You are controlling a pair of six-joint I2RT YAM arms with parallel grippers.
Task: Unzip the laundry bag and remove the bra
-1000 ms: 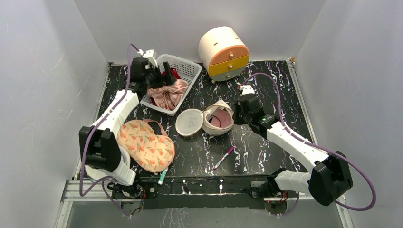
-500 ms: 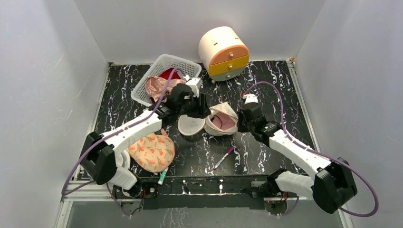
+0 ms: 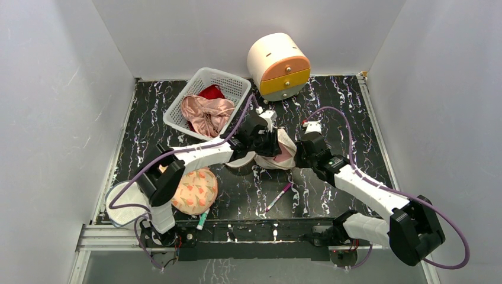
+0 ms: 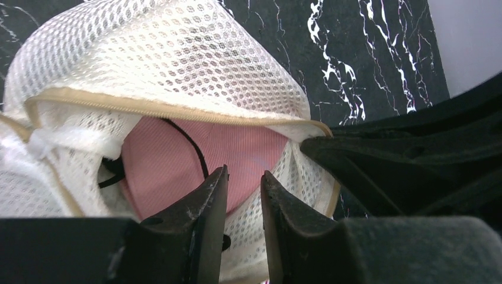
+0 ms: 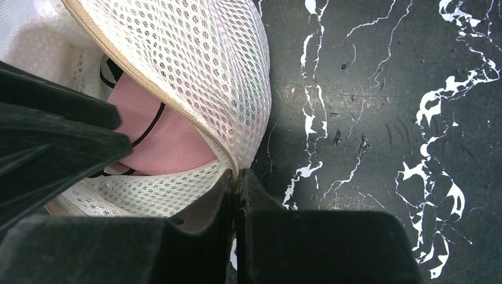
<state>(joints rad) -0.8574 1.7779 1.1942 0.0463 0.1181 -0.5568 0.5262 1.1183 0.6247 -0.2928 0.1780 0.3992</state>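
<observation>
mesh laundry bag [image 4: 177, 59] lies unzipped, right pincer [image 5: 235, 177] clenching its rim; left pincer [image 4: 243, 177], narrowly parted, should next pinch the pink bra [image 4: 171, 165].

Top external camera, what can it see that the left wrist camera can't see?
Only the top view shows the white lattice basket of clothes, the round drawer box, the purple pen and the floral padded piece. Only the left wrist view shows, close up, the bag's tan zip, the black strap inside and the narrow gap between the fingers of the left hand. Both show the mesh laundry bag, open, with the pink bra inside, on the black marble table.
</observation>
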